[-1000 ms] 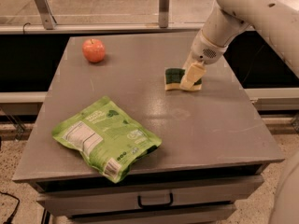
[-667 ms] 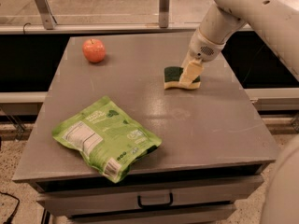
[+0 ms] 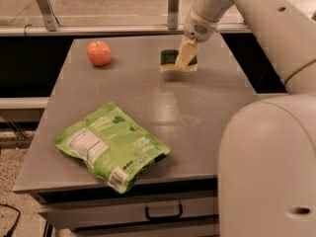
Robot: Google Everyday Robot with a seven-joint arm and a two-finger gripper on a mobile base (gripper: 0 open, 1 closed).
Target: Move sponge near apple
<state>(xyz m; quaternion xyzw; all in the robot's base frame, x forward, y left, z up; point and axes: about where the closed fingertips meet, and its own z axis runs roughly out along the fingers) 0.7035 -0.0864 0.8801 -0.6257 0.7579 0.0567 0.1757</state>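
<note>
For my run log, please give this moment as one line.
gripper: shut on sponge, rear right | apple: rear left, apart | goal: not yet met

the hand (image 3: 186, 57) reaches down at the far side of the tabletop (image 3: 197, 107), clamped on the sponge (image 3: 169, 57). the apple (image 3: 99, 53) sits well apart to the hand's left in view. 1 green snack bag (image 3: 111, 144) lies nearer the camera, below-left of the hand.
</note>
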